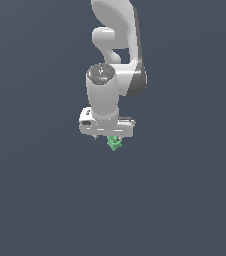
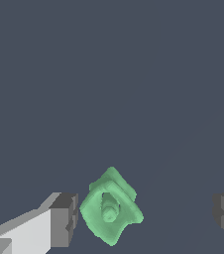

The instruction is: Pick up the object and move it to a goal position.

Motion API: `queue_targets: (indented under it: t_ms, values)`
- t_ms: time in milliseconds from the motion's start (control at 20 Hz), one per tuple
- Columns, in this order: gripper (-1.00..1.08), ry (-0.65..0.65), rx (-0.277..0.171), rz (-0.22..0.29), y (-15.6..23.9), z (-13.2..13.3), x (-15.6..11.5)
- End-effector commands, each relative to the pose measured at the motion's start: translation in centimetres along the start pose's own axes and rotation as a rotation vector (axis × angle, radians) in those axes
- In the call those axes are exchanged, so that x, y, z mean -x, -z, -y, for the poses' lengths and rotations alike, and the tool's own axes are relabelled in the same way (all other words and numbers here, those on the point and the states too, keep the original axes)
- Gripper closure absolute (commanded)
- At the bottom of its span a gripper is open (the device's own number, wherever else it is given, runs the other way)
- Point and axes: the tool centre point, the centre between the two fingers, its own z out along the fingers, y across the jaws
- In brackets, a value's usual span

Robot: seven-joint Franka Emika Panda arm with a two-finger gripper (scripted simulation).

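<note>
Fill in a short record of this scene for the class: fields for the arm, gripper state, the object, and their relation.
arm: white Panda arm, reaching down from the top of the exterior view
gripper: open, fingers spread wide
object: small green lumpy piece
relation: piece lies between the fingers, nearer one finger, touching neither in the wrist view
surface: plain dark grey

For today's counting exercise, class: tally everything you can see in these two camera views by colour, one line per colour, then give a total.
Green: 1, the small lumpy object, lying between the open fingers
White and grey: 1, the robot arm with its gripper
Total: 2
</note>
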Motion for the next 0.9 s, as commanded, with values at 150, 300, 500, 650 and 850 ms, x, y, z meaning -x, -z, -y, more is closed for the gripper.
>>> queue_targets:
  t_ms: [150,300,500,650,850]
  values:
    - [-0.92,0.000,-0.004,0.004,-0.03,-0.11,0.12]
    - [-0.92,-0.002,-0.014,0.013,-0.09,-0.41,0.44]
    - [-0.92,-0.007,-0.023,0.021,-0.10,-0.65,0.66]
    - [-0.92,-0.004,-0.021,0.020,-0.12,-0.61,0.65]
    - [-0.92,0.018,-0.019,0.019,-0.34,-0.55,0.81]
